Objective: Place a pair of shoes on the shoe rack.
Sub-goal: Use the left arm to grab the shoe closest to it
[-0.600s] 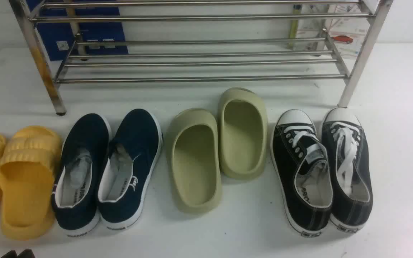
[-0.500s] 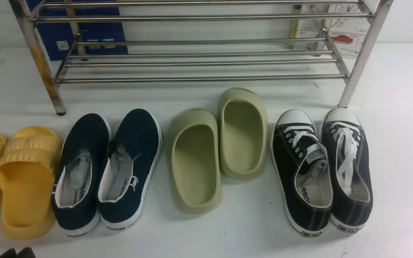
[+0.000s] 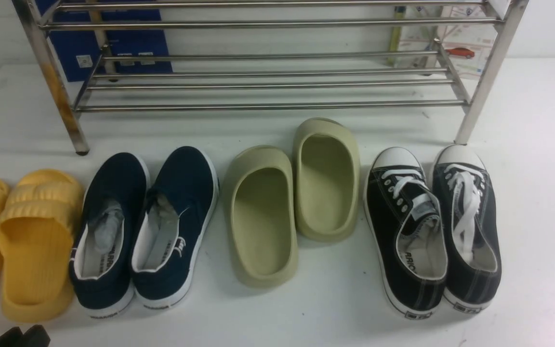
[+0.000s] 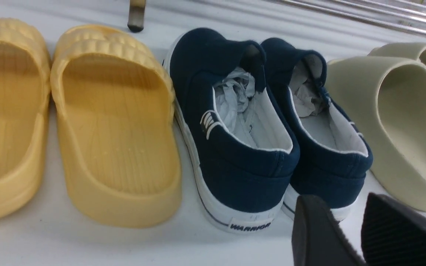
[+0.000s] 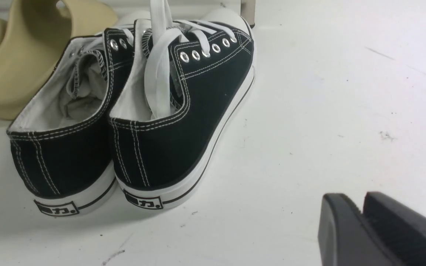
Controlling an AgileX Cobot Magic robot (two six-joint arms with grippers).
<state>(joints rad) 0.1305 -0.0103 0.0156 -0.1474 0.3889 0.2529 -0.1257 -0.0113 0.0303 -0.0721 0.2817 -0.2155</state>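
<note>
Black left gripper (image 4: pixel 340 207), jaws a slit apart and holding nothing, hangs low just behind the heels of the navy canvas slip-on shoes (image 3: pixel 147 226). The right gripper (image 5: pixel 361 207), jaws together and empty, sits back from the black-and-white lace-up canvas sneakers (image 3: pixel 431 226). Between those pairs on the white counter (image 3: pixel 306 313) lie olive foam slippers (image 3: pixel 292 202), with yellow ribbed rubber slides (image 3: pixel 32 241) at far left. Beyond, the tubular steel shoe rack (image 3: pixel 268 86) holds no footwear on either visible tier. No pair is lifted yet, so grasping, carrying and placing apparently all remain.
</note>
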